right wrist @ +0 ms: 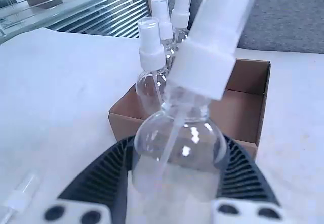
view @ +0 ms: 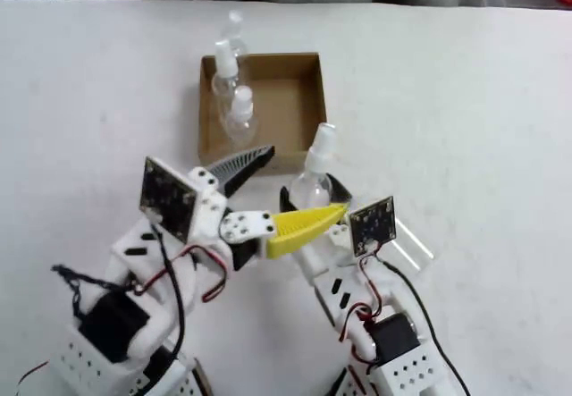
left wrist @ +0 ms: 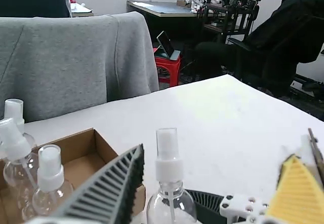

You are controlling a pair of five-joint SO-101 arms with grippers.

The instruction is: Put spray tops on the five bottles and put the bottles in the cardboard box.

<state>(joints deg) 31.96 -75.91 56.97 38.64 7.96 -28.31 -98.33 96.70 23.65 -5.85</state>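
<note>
In the lower half of the high view, the two arms rise from the bottom edge of the white table. The left gripper is spread wide. Its yellow finger points toward the right of the frame and its black ribbed finger angles toward the upper right. Neither finger touches anything.

Just right of centre, the right gripper has its curved black jaws pinched on the round body of a clear bottle. The bottle stands upright, and the left gripper's two fingers reach toward it on either side. A white spray top sits on the bottle's neck. This bottle is outside the box, just beside its near right corner.

In the lower left of the right wrist view, a loose top lies on the table.

Farther up, the open cardboard box sits at upper centre of the high view. Two capped bottles stand along its left side. A third bottle, also capped, stands at the box's far edge; whether it is inside or just beyond the wall I cannot tell.

Beyond the table, the left wrist view shows a grey cover.
</note>
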